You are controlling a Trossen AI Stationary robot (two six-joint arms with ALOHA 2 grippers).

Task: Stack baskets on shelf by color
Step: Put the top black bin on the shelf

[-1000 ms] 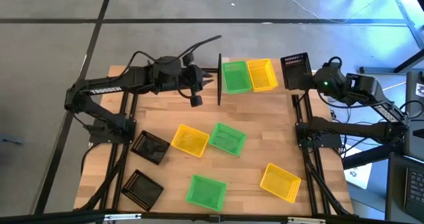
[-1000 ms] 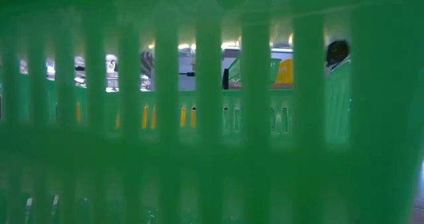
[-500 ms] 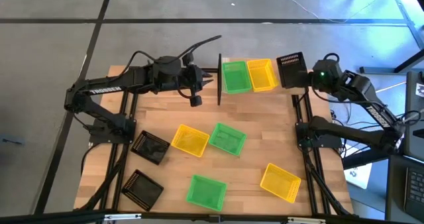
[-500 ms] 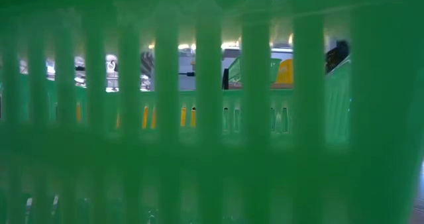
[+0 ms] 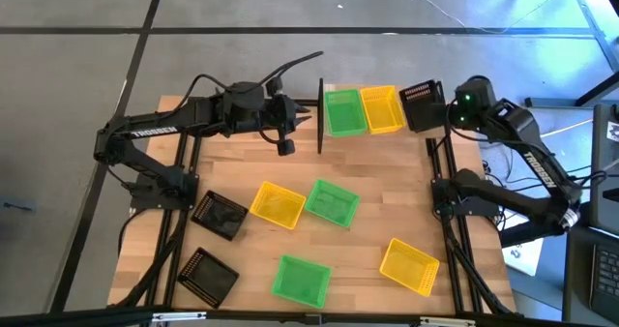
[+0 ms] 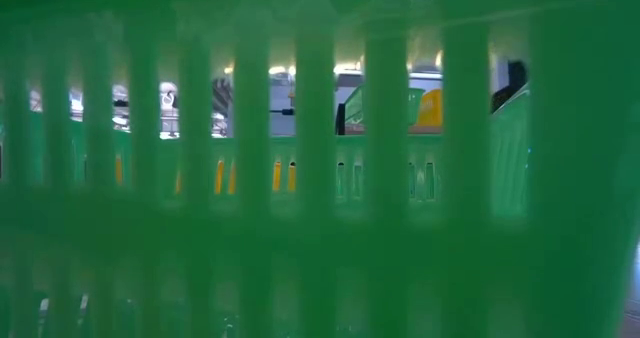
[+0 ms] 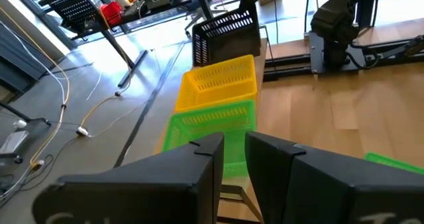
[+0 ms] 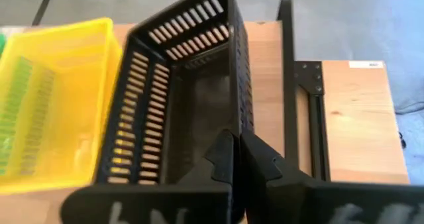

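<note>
The pale shelf [image 8: 265,65] stands at the table's far edge. One green basket [image 5: 340,112] and one yellow basket [image 5: 382,109] sit side by side on it. My right gripper [image 8: 238,154] is shut on a black basket [image 5: 423,104], held tilted over the shelf's right end, next to the yellow one. My left gripper [image 5: 307,120] hovers by the shelf's left black post [image 5: 320,114] and touches nothing. Its fingers [image 7: 212,161] stand close together with only a narrow slit between them. My right gripper pinches the black basket by the rim of a mesh wall at its corner [image 8: 236,126], one finger inside the basket and one outside. The fingers slant down from the table's right side. The basket is lifted clear and tilted, its open side turned up toward the wrist.
On the darker tabletop lie two black baskets [image 5: 221,216] [image 5: 208,274], two yellow ones [image 5: 278,204] [image 5: 408,266] and two green ones [image 5: 334,201] [image 5: 300,279]. A green mesh wall [image 6: 300,228] right before the low camera blocks nearly all of that view.
My right gripper has moved toward the table's left, carrying the black basket from beyond the shelf's right end in toward the yellow basket. The basket has turned slightly in the hold and stays lifted.
</note>
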